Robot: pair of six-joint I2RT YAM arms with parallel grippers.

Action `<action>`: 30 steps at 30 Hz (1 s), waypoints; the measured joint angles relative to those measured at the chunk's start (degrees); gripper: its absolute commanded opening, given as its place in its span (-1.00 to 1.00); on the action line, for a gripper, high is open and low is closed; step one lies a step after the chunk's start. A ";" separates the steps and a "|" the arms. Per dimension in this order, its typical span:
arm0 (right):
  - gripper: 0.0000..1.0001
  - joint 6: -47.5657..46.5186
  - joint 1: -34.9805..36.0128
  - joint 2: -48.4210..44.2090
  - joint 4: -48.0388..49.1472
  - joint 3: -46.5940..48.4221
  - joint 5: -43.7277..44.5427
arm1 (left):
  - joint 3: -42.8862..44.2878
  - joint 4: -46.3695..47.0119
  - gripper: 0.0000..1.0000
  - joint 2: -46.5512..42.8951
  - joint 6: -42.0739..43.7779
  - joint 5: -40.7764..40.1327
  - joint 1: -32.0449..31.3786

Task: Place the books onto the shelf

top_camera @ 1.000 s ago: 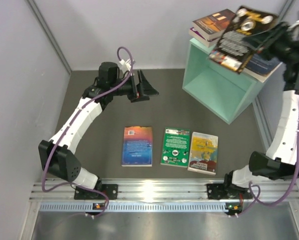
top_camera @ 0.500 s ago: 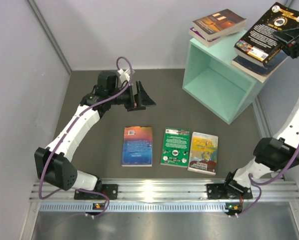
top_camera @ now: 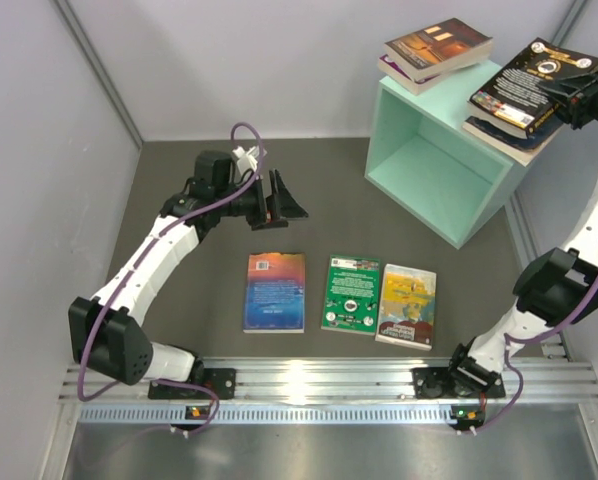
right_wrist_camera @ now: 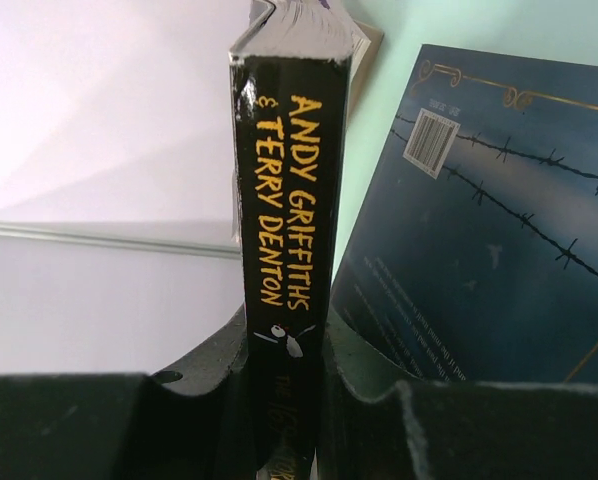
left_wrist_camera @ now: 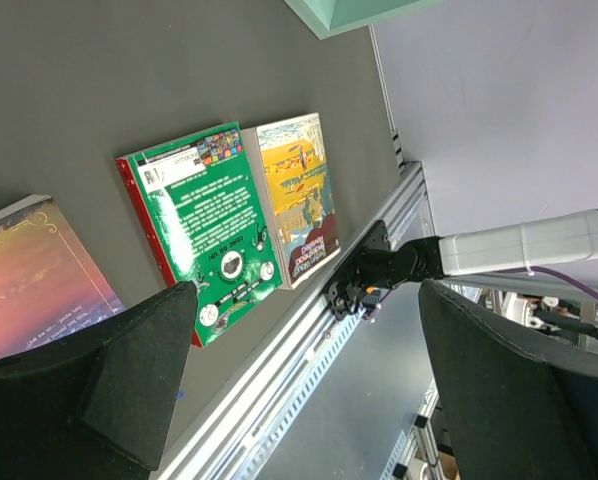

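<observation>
Black book (top_camera: 524,85) clamped by spine in right hand (top_camera: 582,97), held over dark blue book (right_wrist_camera: 479,230) atop shelf (top_camera: 447,96). To be lowered flat, edges squared, before release. Left hand (top_camera: 284,195) spread wide above bench (top_camera: 459,290); blue-orange book (top_camera: 275,291), green book (top_camera: 351,294), yellow book (top_camera: 407,305) lying below.

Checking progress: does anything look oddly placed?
Yes. The left pile and right pile sit atop the shelf, overhanging its edges; its open compartment is empty. The right gripper grips a black book over the right pile.
</observation>
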 measured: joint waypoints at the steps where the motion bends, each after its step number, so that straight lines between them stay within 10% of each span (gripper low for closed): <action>1: -0.78 -0.39 -0.02 -0.02 -0.09 0.02 -0.11 | -0.02 0.09 0.93 0.00 0.00 0.00 0.04; 20: 0.99 -6.27 -2.56 -1.36 -7.80 0.26 0.04 | 0.17 0.74 0.89 2.14 -0.24 0.70 0.26; 30: 1.00 -14.64 -3.15 4.48 -27.26 18.29 5.60 | 0.44 1.09 0.87 2.27 -1.33 1.25 0.26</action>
